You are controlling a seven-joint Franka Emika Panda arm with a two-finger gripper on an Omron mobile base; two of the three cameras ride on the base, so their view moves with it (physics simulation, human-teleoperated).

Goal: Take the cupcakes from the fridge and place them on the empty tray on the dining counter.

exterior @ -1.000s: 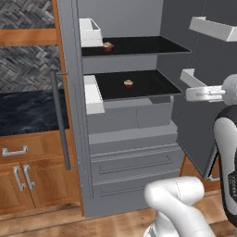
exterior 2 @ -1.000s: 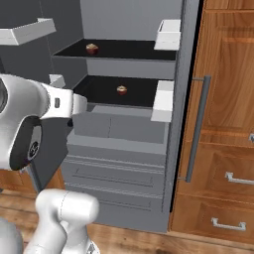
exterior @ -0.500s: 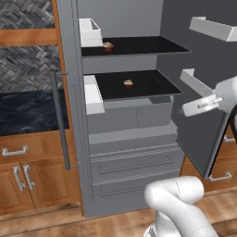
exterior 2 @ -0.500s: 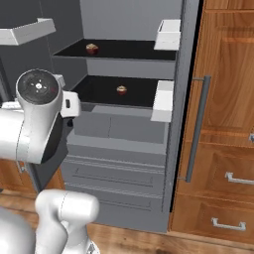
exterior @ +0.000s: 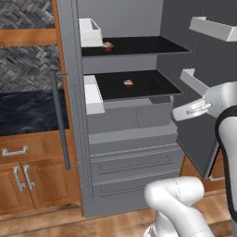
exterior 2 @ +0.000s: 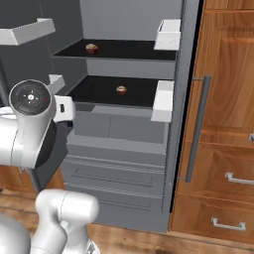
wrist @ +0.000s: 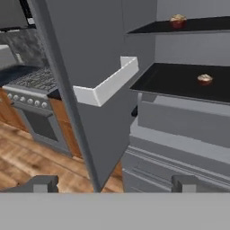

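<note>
The fridge (exterior: pixel 134 139) stands open with both doors swung wide. One cupcake (exterior: pixel 108 46) sits on the upper black shelf, the other cupcake (exterior: pixel 128 84) on the shelf below. The right base view shows them too, the upper cupcake (exterior 2: pixel 92 48) and the lower cupcake (exterior 2: pixel 121 90). My gripper (exterior: pixel 177 114) hangs open and empty at the right edge of the fridge opening, level with the lower shelf and well short of both cakes. In the hand view the gripper (wrist: pixel 114 184) faces the fridge door and its white bin, with the lower cupcake (wrist: pixel 205 79) off to the right and the upper cupcake (wrist: pixel 178 20) above it. The tray and the dining counter are out of view.
The right fridge door with its white bins (wrist: pixel 108 83) stands close beside the hand. White bins (exterior: pixel 91 32) hang on the left door too. Wooden cabinets (exterior 2: pixel 223 124) flank the fridge, a dark wall counter (exterior: pixel 28 111) lies to its left, and a stove (wrist: pixel 31 81) stands beyond the door.
The arm has swung in from the right door toward the fridge opening, and the hand has turned. The jaws stayed open. The cupcakes have not moved.
</note>
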